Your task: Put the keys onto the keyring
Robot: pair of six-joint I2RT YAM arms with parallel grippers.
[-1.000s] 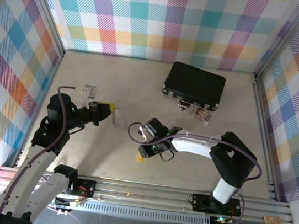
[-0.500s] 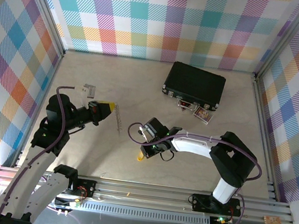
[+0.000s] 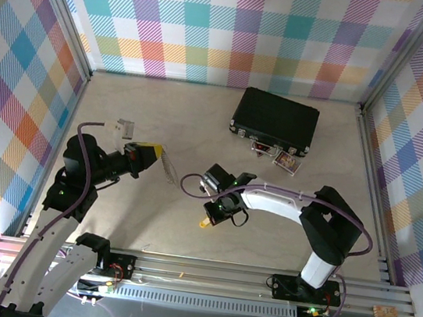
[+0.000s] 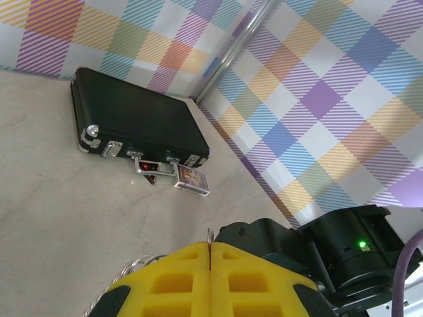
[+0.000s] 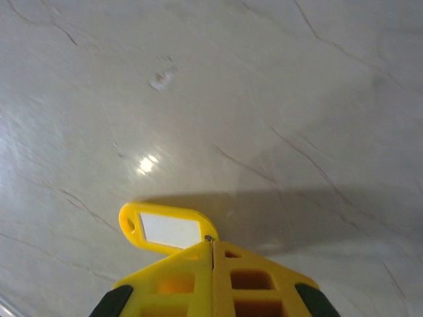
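Observation:
My left gripper (image 3: 154,153) is shut on the keyring (image 3: 168,167), a thin grey loop sticking out to the right of the fingers, seen at a slant. In the left wrist view its rim (image 4: 209,235) pokes up from the seam of the yellow fingers (image 4: 178,277), and its coils (image 4: 135,265) show at the left. My right gripper (image 3: 209,215) points down at the table and is shut. A sliver of grey metal (image 5: 209,238) sits in its seam, joined to a yellow key tag (image 5: 165,228) with a white label. The same tag (image 3: 202,223) shows just below the fingers.
A black case (image 3: 274,120) with silvery latches and small cards (image 3: 287,161) in front lies at the back right. Small pale flat pieces (image 3: 125,126) lie near the left arm's cable; what they are is unclear. Metal rails (image 3: 370,149) and checked walls border the table.
The keyring in the left gripper has turned slightly. The right gripper and yellow tag have shifted a little to the right.

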